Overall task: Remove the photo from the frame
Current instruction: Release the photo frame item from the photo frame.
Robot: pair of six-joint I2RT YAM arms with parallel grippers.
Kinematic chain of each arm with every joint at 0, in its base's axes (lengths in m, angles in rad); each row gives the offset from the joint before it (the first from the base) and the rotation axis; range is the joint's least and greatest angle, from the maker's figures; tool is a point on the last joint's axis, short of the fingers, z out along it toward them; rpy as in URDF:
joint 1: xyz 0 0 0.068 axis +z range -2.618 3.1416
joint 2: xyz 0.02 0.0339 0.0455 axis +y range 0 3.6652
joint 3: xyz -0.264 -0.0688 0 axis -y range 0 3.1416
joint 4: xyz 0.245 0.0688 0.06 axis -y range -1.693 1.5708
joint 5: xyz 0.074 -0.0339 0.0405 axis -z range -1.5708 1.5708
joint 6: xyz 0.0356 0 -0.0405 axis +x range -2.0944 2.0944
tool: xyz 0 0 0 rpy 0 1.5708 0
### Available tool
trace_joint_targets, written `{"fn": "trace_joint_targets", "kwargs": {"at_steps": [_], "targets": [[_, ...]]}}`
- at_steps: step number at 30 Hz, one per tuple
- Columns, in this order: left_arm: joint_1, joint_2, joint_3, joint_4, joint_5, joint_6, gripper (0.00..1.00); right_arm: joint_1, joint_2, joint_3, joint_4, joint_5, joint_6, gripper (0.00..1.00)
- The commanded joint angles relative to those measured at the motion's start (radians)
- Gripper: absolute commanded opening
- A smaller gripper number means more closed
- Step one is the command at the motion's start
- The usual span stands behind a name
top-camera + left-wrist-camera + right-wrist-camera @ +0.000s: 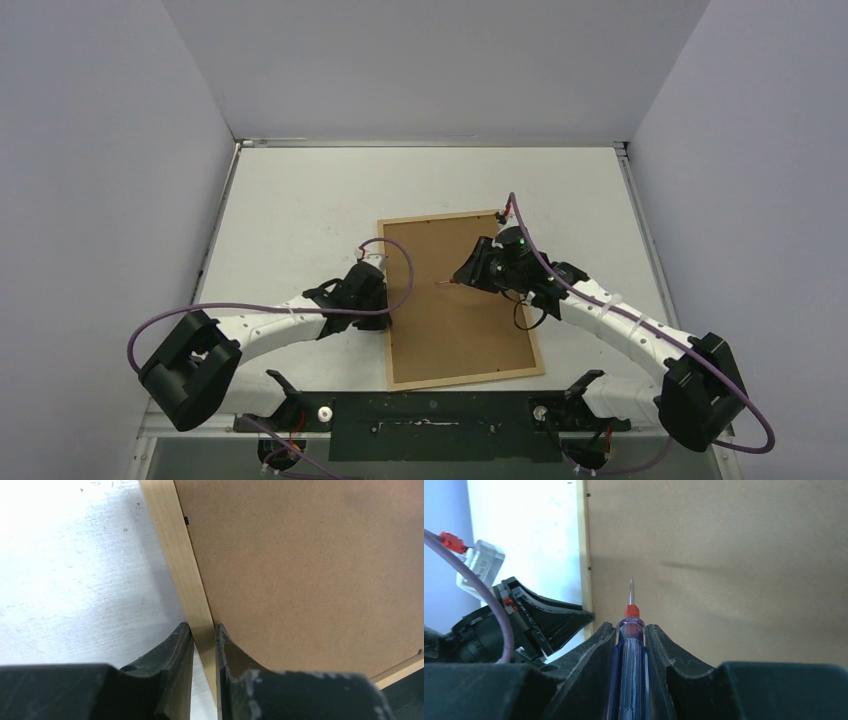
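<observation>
1. Closest to the arm bases, the left pincer (204,628) pinches the left rail of the frame (182,565). One finger is on the table side and the other is on the inner side, at the edge of the board. This looks like a steadying hold.
2. Just beyond it, the right pincer (630,628) is clamped on a screwdriver (630,665) with a clear blue handle. The bare metal tip points forward over the backing board (734,570), towards the left rail. The tip does not touch the board.
3. The frame lies face down on the table (75,570), near its middle and turned slightly askew, with the brown board filling it. The photo is not visible and is presumably under that board.
4. Further along the left rail, small dark clips (588,569) sit at the seam between board and rail.
5. The step in hand appears to be freeing the board, with nothing lifted yet.
6. The next move calls for lowering the tip to a clip at a shallow angle and easing the clip aside. The left hold has to keep the frame from sliding, and too much force could gouge the board.
</observation>
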Motion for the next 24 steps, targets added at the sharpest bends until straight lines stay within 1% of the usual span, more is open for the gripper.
{"fn": "trace_joint_targets", "kwargs": {"at_steps": [1, 5, 11, 15, 19, 24], "targets": [[-0.016, -0.011, -0.03, 0.08, 0.042, 0.035, 0.0, -0.025, 0.019, 0.002, 0.144, -0.108, 0.021, 0.0], [-0.015, -0.062, -0.091, 0.112, 0.032, -0.016, 0.0, -0.026, 0.108, 0.016, 0.227, -0.198, 0.036, 0.0], [-0.015, -0.125, -0.151, 0.127, 0.021, -0.062, 0.0, -0.017, 0.229, 0.005, 0.409, -0.3, 0.1, 0.0], [-0.014, -0.15, -0.173, 0.138, 0.018, -0.076, 0.0, 0.009, 0.295, 0.025, 0.454, -0.316, 0.111, 0.0], [-0.015, -0.159, -0.185, 0.145, 0.017, -0.089, 0.0, 0.034, 0.354, 0.051, 0.464, -0.322, 0.112, 0.0], [-0.014, -0.163, -0.194, 0.16, 0.02, -0.094, 0.0, 0.063, 0.399, 0.04, 0.525, -0.303, 0.142, 0.0]]}}
